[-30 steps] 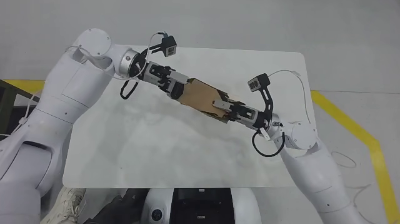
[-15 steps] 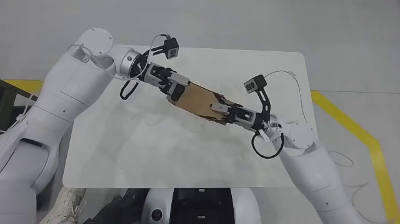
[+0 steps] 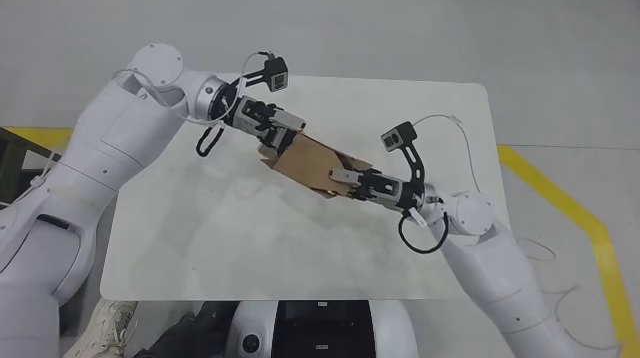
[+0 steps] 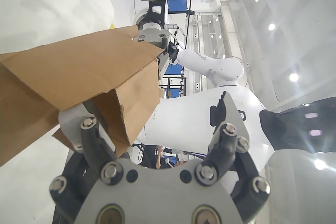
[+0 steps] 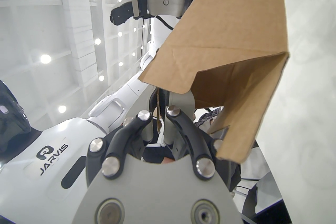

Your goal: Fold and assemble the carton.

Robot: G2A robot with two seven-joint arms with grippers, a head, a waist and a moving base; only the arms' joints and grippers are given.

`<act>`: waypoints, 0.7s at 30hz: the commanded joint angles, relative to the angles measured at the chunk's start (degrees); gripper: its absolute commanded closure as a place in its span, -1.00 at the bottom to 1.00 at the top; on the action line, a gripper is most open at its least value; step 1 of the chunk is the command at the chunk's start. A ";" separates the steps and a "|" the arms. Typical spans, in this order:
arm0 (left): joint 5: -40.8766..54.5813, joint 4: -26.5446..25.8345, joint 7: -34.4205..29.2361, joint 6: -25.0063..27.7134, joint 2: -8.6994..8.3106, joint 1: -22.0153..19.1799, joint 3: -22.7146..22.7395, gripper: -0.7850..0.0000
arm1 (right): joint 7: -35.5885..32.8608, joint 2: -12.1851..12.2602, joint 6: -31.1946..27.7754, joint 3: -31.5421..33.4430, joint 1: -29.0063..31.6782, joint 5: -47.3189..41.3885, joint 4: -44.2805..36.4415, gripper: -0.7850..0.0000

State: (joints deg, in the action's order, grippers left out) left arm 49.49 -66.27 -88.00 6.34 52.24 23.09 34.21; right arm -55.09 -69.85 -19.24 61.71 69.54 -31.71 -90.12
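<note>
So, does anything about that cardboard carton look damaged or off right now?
Slightly. The carton, between the two grippers, is frayed: a ragged corner beside the right gripper and a small nick in the flap edge by the left gripper. Its panels also meet at a slant, not yet squared.

A dark wordmark in capital letters, set beside a rounded emblem, is printed on a white glossy shell panel at the lower left of the right wrist view. It is legible but is not transcribed. A short row of small grey letters is printed on a white curved cover at the middle of the left wrist view, just beside the lower flap edge of the brown cardboard carton. A yellow painted line is marked on the grey floor at the right of the top view.
</note>
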 commanded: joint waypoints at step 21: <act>9.60 -0.48 0.00 2.11 -2.12 -3.27 -8.11 -0.27 | -1.78 -0.30 -1.56 0.30 -1.26 -3.82 1.93 1.00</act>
State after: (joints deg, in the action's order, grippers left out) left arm 58.77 -66.78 -88.00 8.28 50.22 20.05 26.54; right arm -56.85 -70.14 -20.85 62.02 68.32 -35.47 -88.29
